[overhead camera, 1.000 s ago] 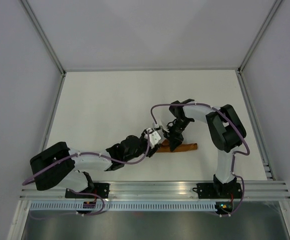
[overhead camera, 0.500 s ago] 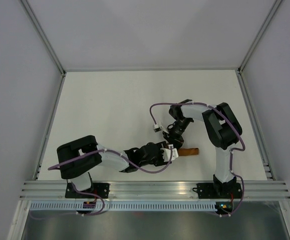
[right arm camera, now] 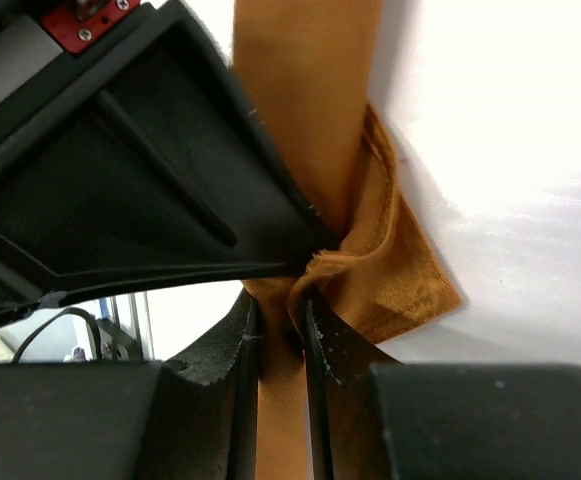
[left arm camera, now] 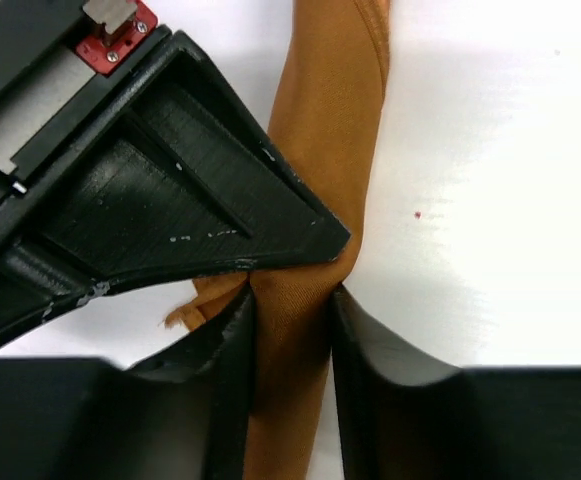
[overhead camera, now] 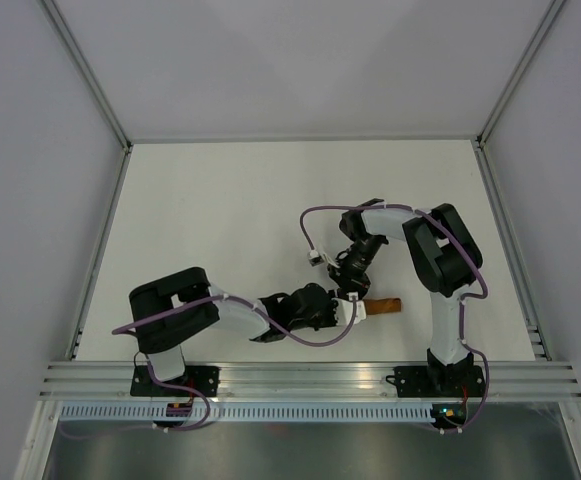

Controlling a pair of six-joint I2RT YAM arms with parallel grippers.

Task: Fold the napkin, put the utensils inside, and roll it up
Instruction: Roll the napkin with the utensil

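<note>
Presently, the rust-orange satin-like napkin (overhead camera: pixel 382 305) lies on the white counter (overhead camera: pixel 220 220) as a narrow rolled strip. It sits near the black right arm's base (overhead camera: pixel 448 378), a little beyond it and to its left in the top view. The strip runs roughly level across that view. Only the end nearer the base shows; both claws cover the end farther from the base.

Left claw (left arm camera: pixel 292 335): clenched on the napkin. In the left wrist view the roll passes straight between its two black fingers (left arm camera: pixel 232 380). The cloth fills the gap and touches both.

Right claw (right arm camera: pixel 280 335): clenched on the napkin. In the right wrist view the jaws stand narrow, with a gathered fold of cloth pinched between the fingers (right arm camera: pixel 322 350). A loose flap fans out beside them, its edge slightly frayed.

Both claws work the same stretch of the roll, farther left of the base than the exposed end. Each appears in the other's wrist view as a large black wedge whose tip meets the cloth.

Cloth condition: faint sheen, soft lengthwise creases. Whether the gripped end is raised off the counter cannot be told.
</note>
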